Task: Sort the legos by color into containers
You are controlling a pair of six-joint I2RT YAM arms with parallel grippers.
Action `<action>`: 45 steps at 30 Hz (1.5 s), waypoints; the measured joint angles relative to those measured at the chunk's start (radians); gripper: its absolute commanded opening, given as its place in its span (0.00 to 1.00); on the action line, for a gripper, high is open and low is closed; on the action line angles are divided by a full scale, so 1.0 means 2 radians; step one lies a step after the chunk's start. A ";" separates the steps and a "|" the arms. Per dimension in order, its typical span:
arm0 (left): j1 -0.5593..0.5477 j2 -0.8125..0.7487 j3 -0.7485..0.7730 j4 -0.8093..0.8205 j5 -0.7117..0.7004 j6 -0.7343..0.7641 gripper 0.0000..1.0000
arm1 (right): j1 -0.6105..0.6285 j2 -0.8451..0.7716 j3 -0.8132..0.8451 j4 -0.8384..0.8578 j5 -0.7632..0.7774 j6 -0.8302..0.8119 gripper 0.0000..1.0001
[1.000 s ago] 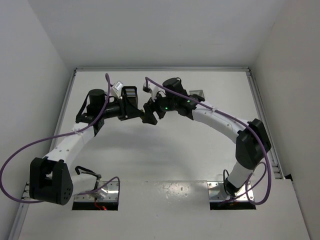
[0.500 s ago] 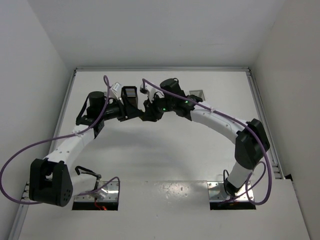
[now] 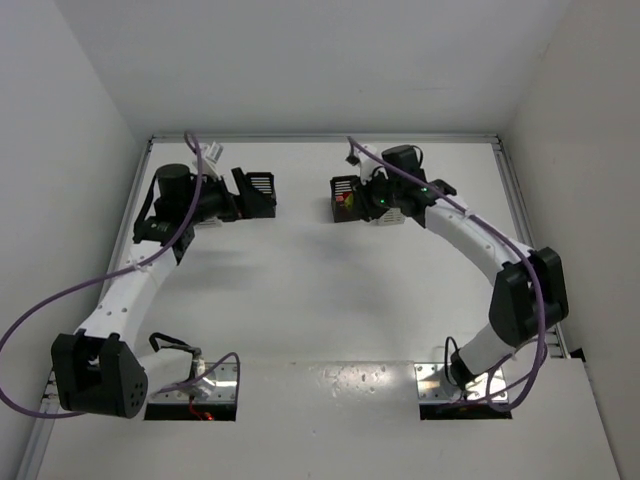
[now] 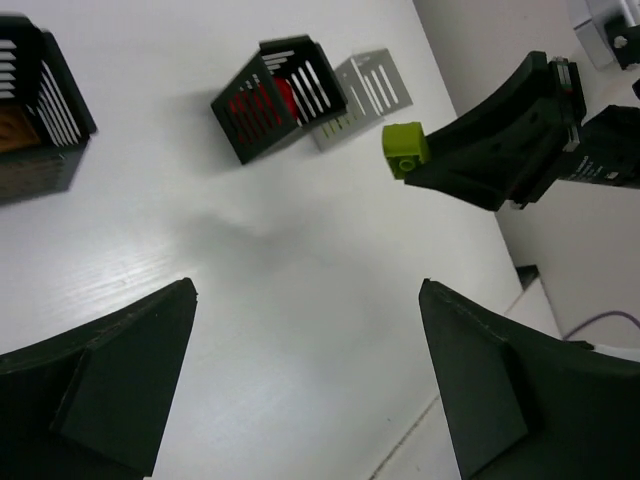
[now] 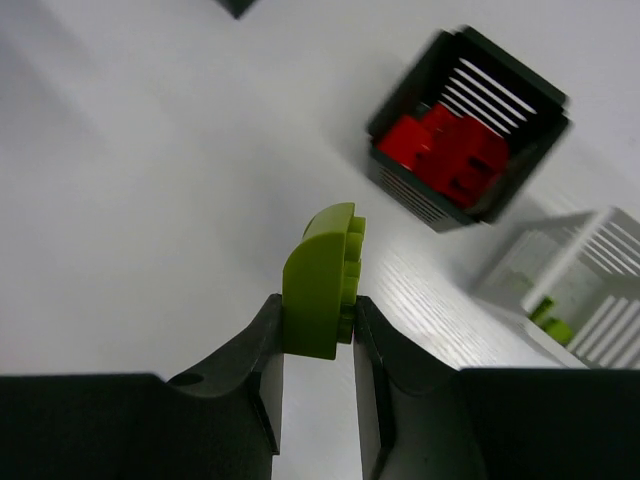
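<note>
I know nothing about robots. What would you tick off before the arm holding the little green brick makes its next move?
1. Grip on the yellow-green brick: ok. The right gripper pinches it between both fingers.
2. Matching bin found: ok. The white bin has a yellow-green piece inside.
3. Brick above that bin: not ok. It hangs over bare table, off to the bin's side.
4. Wrong bin at a safe distance: not ok. The black bin of red bricks stands close beside the white one.
5. Other arm out of the way: ok. The left gripper is open, empty and well apart.
</note>
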 measured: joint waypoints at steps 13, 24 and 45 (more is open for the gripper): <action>0.000 0.001 0.070 -0.078 -0.060 0.118 1.00 | -0.128 0.041 0.037 -0.036 0.019 -0.017 0.00; 0.000 0.002 0.070 -0.096 -0.088 0.136 1.00 | -0.161 0.106 0.099 -0.042 0.019 -0.018 0.14; -0.004 0.019 0.097 -0.142 -0.150 0.176 1.00 | -0.162 0.068 0.082 -0.055 0.025 -0.039 0.55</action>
